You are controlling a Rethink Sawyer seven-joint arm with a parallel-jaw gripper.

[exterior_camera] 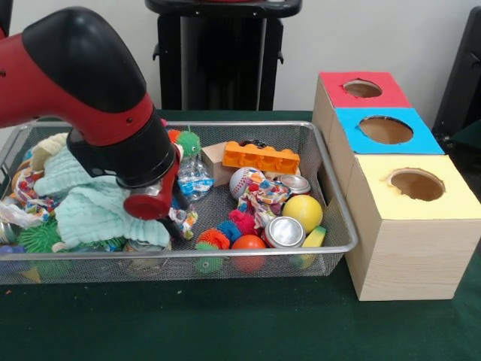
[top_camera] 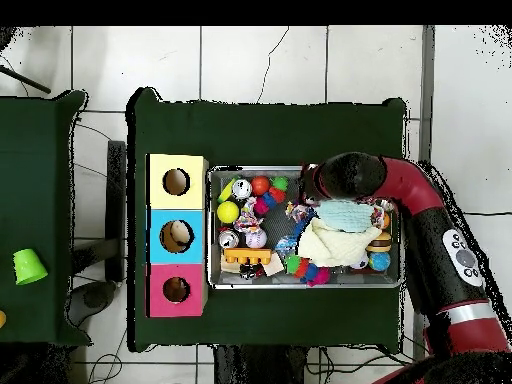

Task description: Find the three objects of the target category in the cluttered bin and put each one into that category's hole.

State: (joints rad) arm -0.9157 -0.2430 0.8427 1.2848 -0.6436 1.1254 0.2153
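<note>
Claw hidden behind the arm (exterior_camera: 113, 113), state unclear; searching the bin (exterior_camera: 331, 188) left side; next, pick a target.

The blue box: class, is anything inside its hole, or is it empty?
Not empty. In the overhead view, the blue box shows a pale object inside its hole; what it is cannot be told.

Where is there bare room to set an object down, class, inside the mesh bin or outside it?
The bin is crowded: balls, cans and the mint cloth fill its floor. Bare green table lies in front of the bin, up to the yellow box; the overhead view shows another bare strip along that side.
</note>
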